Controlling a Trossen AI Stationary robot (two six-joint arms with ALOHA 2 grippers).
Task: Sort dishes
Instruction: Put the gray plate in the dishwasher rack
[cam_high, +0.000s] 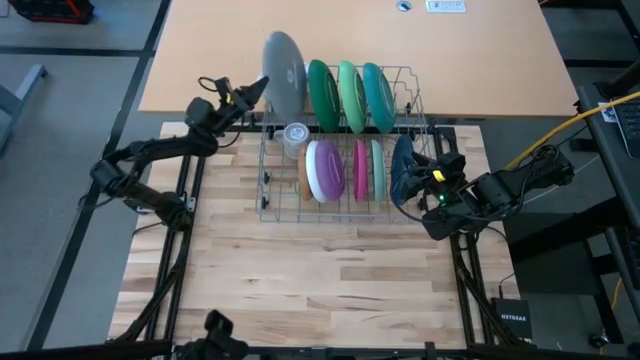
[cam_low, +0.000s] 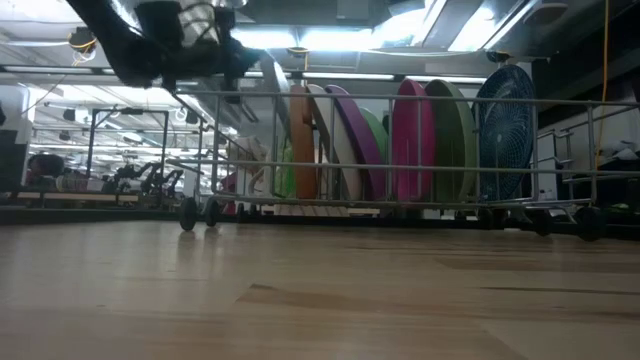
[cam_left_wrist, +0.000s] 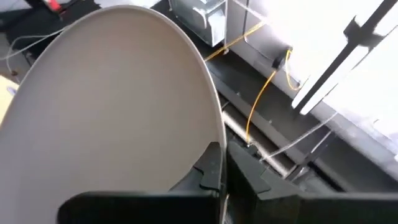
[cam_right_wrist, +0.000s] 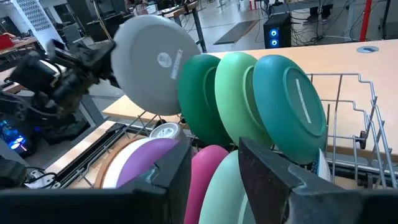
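Left gripper (cam_high: 257, 90) pinching grey plate (cam_high: 283, 75) upright by its rim, just left of dark green plate (cam_high: 321, 95); right gripper (cam_high: 421, 177) spread.

Smooth, matt plastic dishes (cam_high: 340, 95) stand in a shiny metal wire rack (cam_high: 420, 100) on pale wood-block table (cam_high: 300, 270).

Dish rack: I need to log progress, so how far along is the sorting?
Mostly done: the dish rack already holds upright plates in two rows. In hand: the left gripper grips a grey plate at the back row's end. The right gripper is at the blue plate.
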